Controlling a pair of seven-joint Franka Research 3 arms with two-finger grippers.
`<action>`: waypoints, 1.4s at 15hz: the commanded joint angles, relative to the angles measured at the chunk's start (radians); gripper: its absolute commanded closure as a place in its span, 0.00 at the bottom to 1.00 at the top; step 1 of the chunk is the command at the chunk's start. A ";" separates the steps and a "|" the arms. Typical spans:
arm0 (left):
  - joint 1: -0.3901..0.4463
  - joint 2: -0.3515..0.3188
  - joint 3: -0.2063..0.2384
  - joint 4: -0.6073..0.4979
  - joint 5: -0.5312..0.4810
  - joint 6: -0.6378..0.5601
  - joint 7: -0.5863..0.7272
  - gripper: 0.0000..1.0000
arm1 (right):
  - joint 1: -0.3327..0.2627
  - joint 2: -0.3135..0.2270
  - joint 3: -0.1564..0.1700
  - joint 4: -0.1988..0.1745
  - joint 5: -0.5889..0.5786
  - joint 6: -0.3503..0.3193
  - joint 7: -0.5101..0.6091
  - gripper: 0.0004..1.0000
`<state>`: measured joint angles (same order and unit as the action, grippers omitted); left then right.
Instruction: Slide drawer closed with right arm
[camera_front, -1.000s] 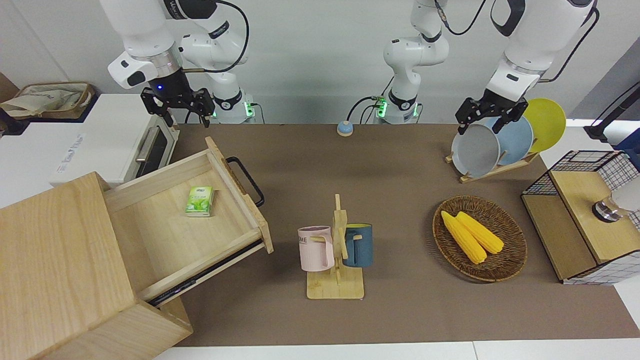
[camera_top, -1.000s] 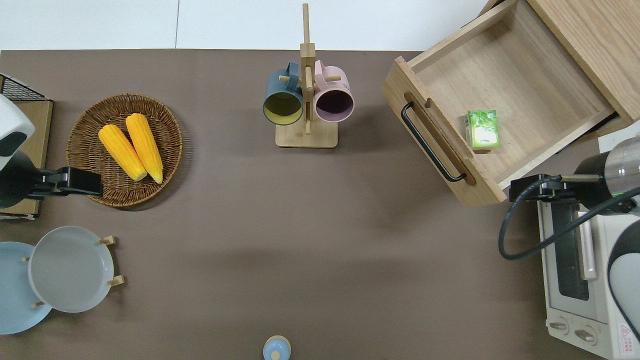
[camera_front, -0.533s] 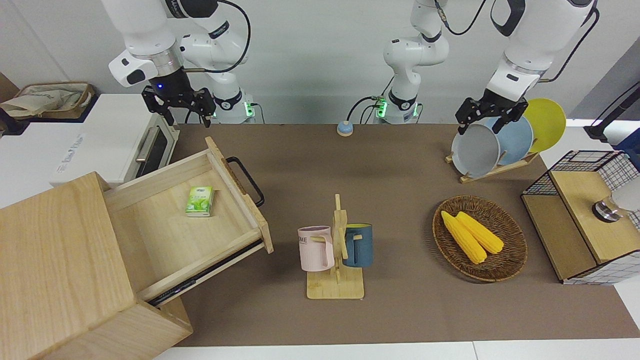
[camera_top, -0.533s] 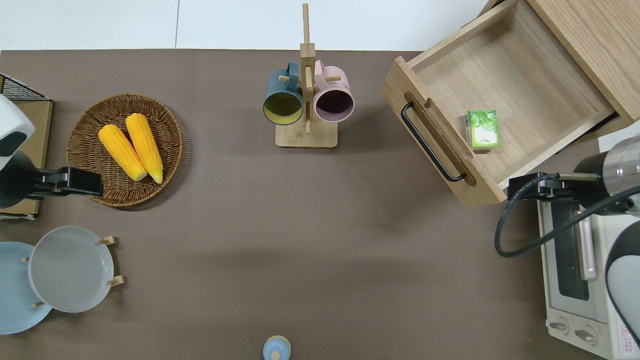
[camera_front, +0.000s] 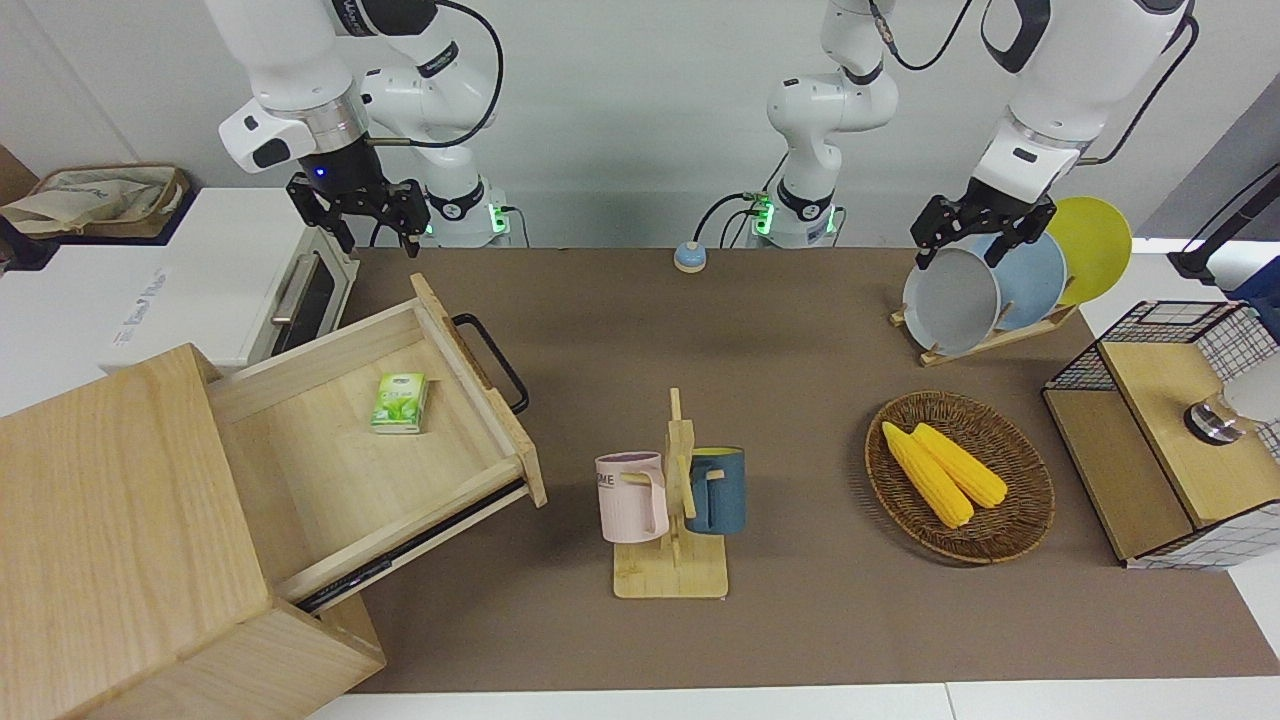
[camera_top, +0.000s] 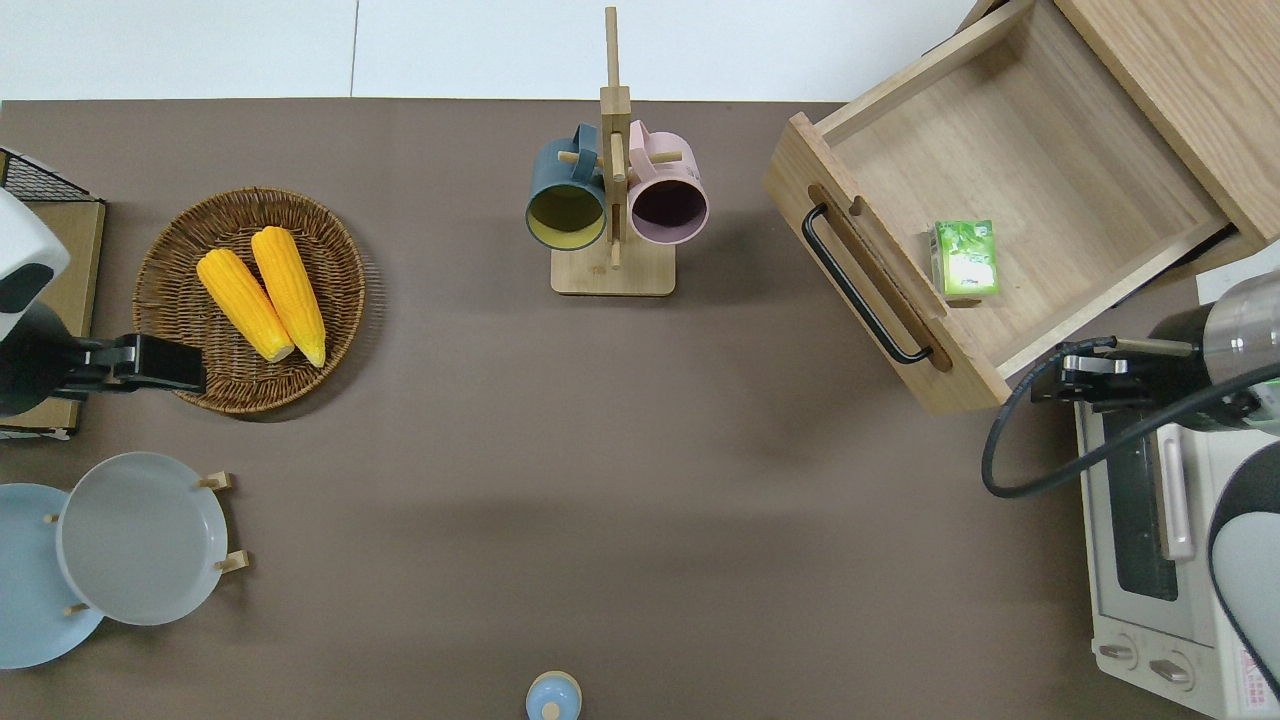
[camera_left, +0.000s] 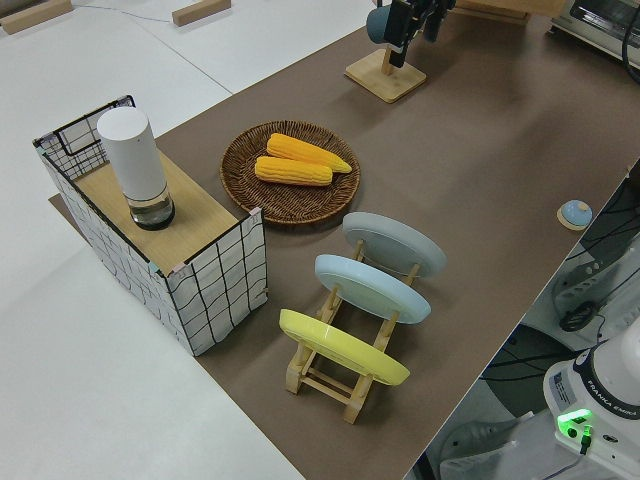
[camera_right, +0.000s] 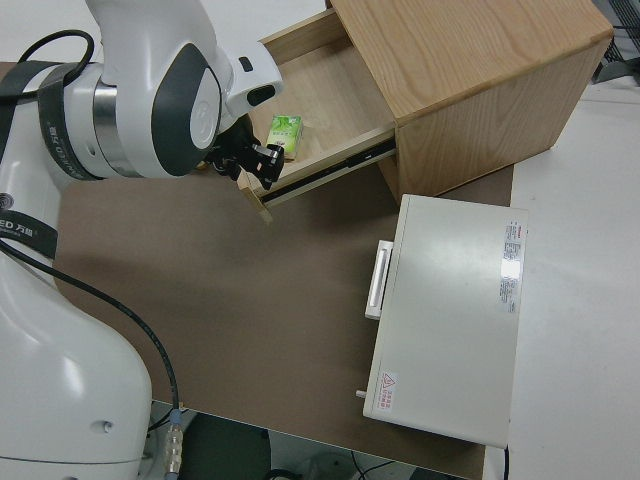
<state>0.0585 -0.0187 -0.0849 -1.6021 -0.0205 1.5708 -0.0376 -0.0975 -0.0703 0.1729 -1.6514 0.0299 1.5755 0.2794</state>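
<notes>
The right arm's black two-finger pincer (camera_front: 364, 213) hangs with fingers spread, empty, above the front corner of the open drawer. Below it, the wide pale-wood drawer (camera_top: 985, 190) stands pulled out. The left arm is parked.

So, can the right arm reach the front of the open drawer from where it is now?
Probably yes. The right tool hangs over the drawer's front corner, beside the toaster oven; nothing stands between it and the black handle.
</notes>
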 joint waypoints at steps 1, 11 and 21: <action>-0.006 -0.009 0.002 0.001 0.013 -0.005 0.007 0.00 | -0.004 -0.011 0.014 -0.007 0.030 0.006 0.086 0.86; -0.006 -0.007 0.002 0.001 0.013 -0.005 0.007 0.00 | 0.015 -0.014 0.063 -0.007 0.100 0.017 0.510 1.00; -0.005 -0.009 0.004 0.001 0.013 -0.005 0.005 0.00 | 0.045 -0.013 0.178 -0.074 0.116 0.118 0.773 1.00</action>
<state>0.0585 -0.0188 -0.0849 -1.6021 -0.0205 1.5708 -0.0376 -0.0543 -0.0718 0.3151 -1.6603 0.1130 1.6186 0.9784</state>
